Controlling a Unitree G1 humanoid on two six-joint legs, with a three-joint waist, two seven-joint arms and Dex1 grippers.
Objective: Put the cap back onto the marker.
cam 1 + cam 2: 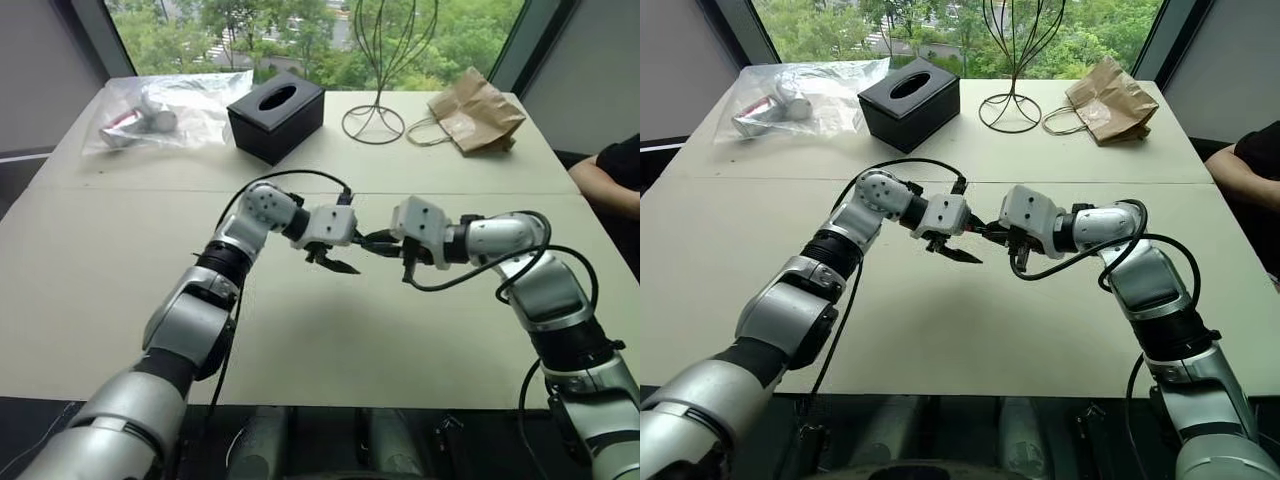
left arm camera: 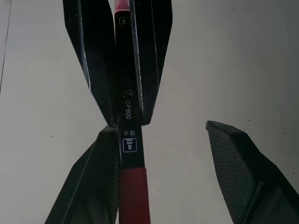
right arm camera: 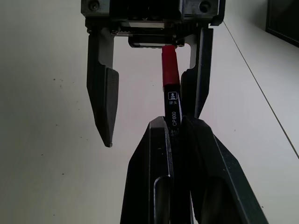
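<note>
Right wrist view tells the story pretty well: my right gripper is pinched tight on the black barrel of the marker, holding it up over the table, and the red cap looks like it's already sitting on the end, pointing straight into my left gripper, whose fingers are spread with one of them right beside the marker and the other well clear. So the left one isn't gripping anything now. The catch is I can't tell if that cap is clicked home or just resting on the tip. If it's only half on, my guess is any wobble when I pull the left hand back could nudge it off with that near finger. Also the right pinch is on a skinny round barrel, so a bump might twist it or let it slide.
</note>
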